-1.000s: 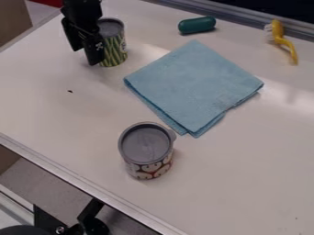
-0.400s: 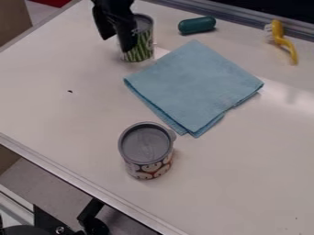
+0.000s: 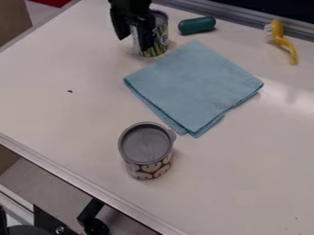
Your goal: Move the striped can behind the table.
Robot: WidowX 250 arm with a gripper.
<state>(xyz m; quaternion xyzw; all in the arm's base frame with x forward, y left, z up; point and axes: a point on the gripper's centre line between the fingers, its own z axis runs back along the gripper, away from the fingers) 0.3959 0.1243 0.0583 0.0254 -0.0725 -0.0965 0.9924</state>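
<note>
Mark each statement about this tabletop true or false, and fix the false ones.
1. The striped can stands upright. True.
2. The gripper is at the gray-topped container. False: the gripper is at the striped can, well away from the gray-topped container.
3. The folded blue cloth lies between the gray-topped container and the teal capsule-shaped object. True.
4. The yellow-handled brush rests on the cloth. False: the brush lies apart from it, on the table.
</note>
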